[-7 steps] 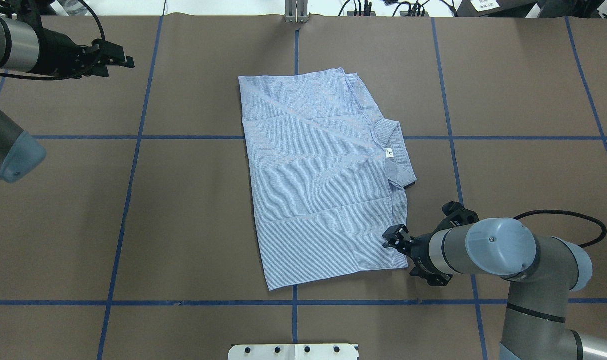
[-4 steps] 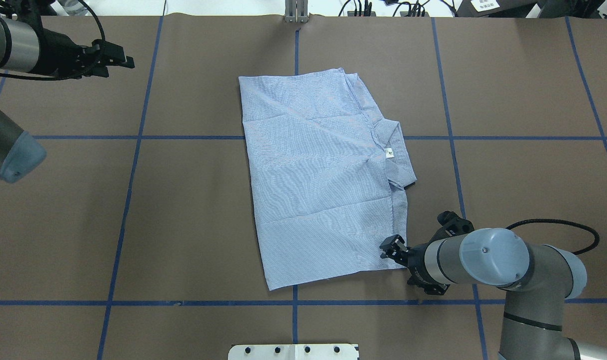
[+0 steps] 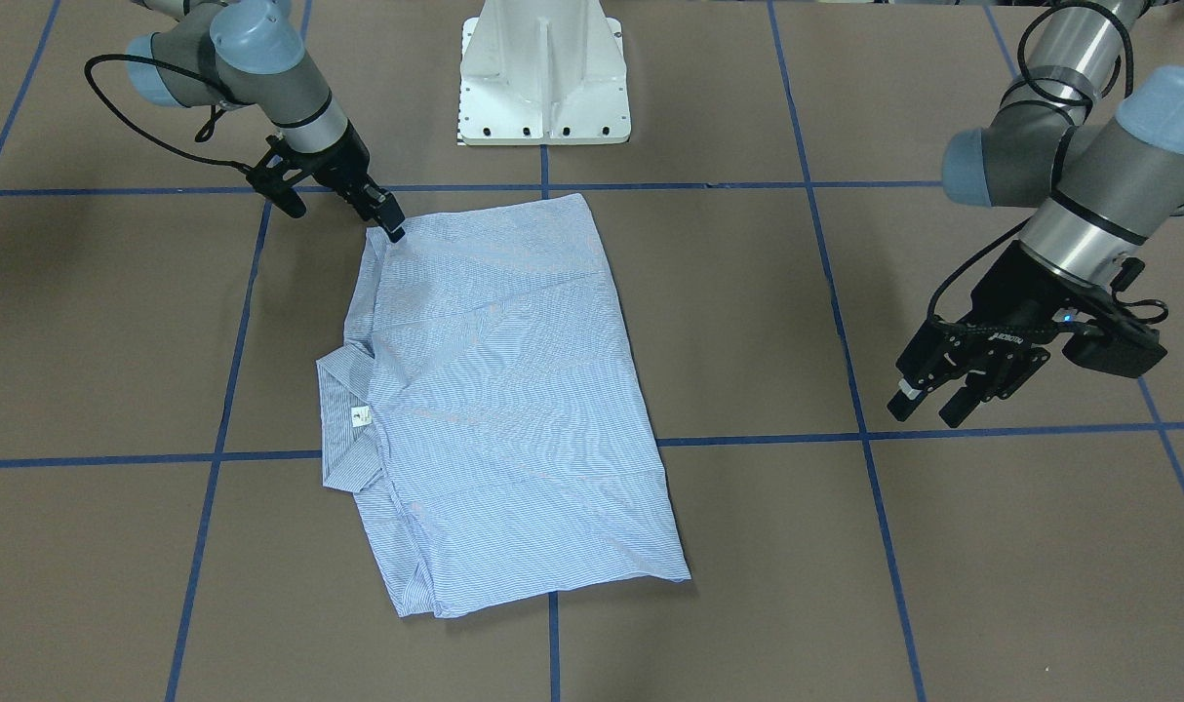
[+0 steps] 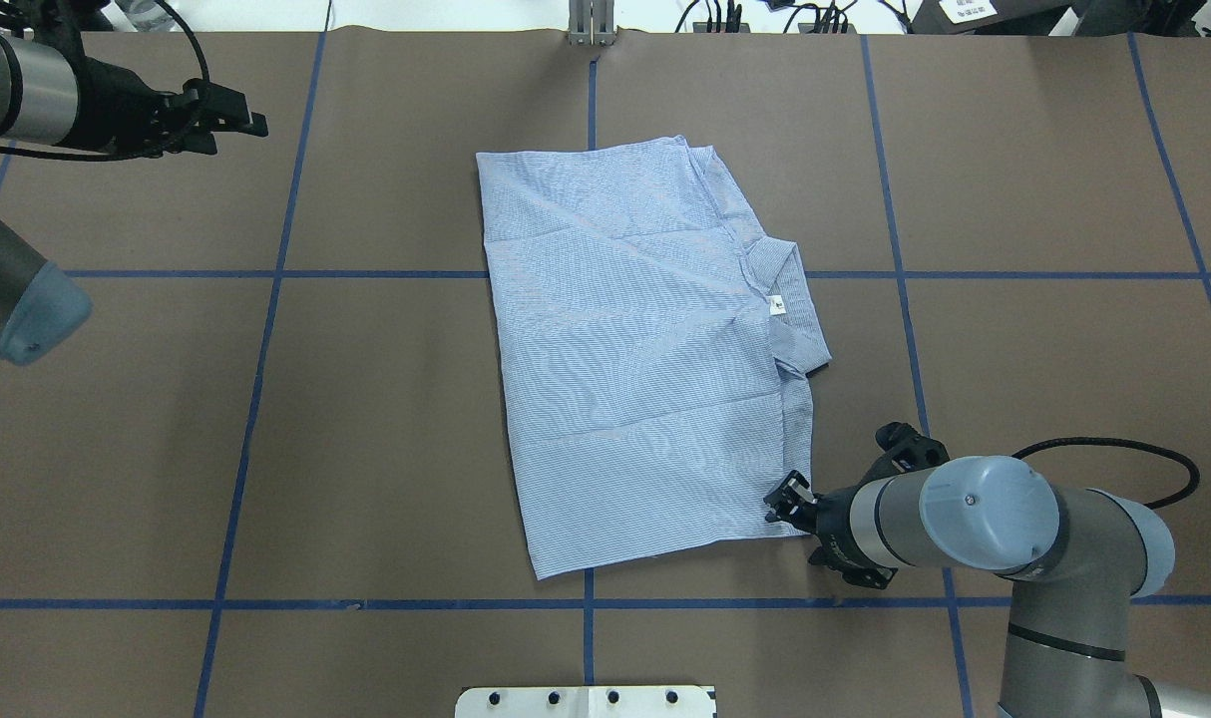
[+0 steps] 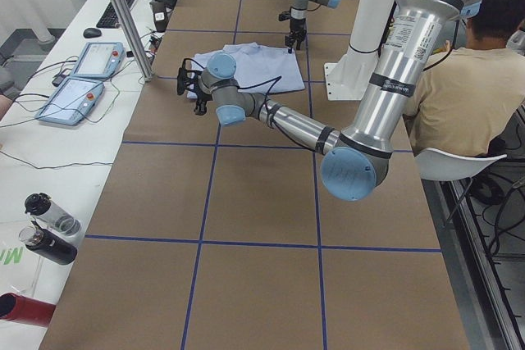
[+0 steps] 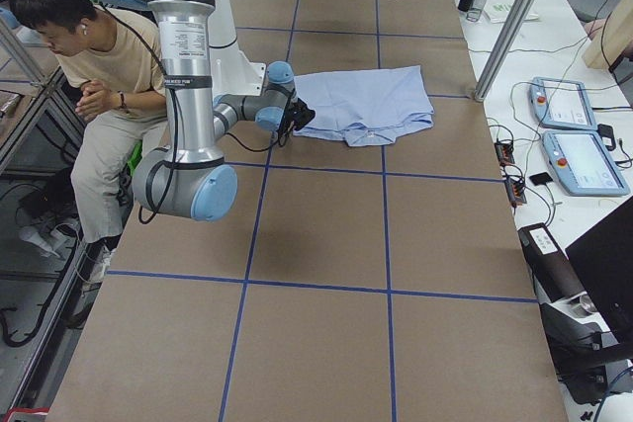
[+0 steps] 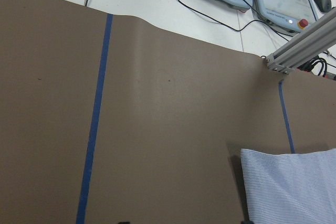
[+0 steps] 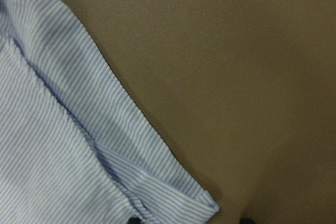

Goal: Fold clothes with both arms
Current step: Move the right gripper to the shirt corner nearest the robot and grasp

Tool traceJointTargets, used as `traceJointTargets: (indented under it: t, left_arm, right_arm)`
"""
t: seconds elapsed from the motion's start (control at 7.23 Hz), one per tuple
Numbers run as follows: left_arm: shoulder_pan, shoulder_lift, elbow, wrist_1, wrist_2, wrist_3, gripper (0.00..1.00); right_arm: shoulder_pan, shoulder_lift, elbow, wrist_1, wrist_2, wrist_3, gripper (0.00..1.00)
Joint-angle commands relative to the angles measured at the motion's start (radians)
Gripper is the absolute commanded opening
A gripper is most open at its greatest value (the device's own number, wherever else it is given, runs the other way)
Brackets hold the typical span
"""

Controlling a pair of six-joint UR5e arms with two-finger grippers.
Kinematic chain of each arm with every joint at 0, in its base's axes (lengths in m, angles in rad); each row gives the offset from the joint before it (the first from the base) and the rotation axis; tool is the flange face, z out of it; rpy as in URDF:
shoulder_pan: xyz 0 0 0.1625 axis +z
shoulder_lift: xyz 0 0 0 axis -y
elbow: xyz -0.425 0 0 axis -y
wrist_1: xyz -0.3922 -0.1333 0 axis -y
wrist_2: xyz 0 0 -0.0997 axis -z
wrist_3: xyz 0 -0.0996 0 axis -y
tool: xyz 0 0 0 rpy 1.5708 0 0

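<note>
The shirt (image 4: 635, 359) lies mid-surface (image 4: 386, 449), already folded to a rough rectangle, collar toward the robot's right. The right claw (image 4: 785, 499) sits at the shirt's near collar-side corner, fingers slightly parted around the hem, nothing gripped. The left claw (image 3: 927, 409) hangs parted, well apart from the shirt's opposite edge. Next, I judge, the right claw should pinch this corner and the left take another.

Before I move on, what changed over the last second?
The right gripper slid slightly toward the robot along the edge of the shirt, ending at its near corner; no grasp is visible yet. The left gripper and the shirt stayed put.
</note>
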Motion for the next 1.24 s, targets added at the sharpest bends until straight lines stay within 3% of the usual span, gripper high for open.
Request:
traceJointTargets:
  t: [0.0, 0.55, 0.83, 0.97, 1.11]
  left_arm:
    - [0.000, 0.000, 0.000, 0.000, 0.000, 0.000, 0.76]
    - [0.000, 0.005, 0.000, 0.000, 0.000, 0.000, 0.76]
    - [0.002, 0.016, -0.003, -0.002, 0.000, 0.000, 0.76]
    - [0.002, 0.016, -0.003, -0.002, 0.000, 0.000, 0.76]
    - [0.002, 0.016, -0.003, -0.002, 0.000, 0.000, 0.76]
  right_arm:
    - [0.009, 0.002, 0.025, -0.002, 0.009, -0.001, 0.00]
    - [0.014, 0.002, 0.022, -0.005, 0.011, -0.005, 0.00]
    - [0.058, 0.002, 0.023, -0.007, 0.014, -0.010, 0.48]
    - [0.068, 0.002, 0.023, -0.010, 0.015, -0.010, 0.61]
    - [0.071, 0.005, 0.022, -0.010, 0.015, -0.009, 0.67]
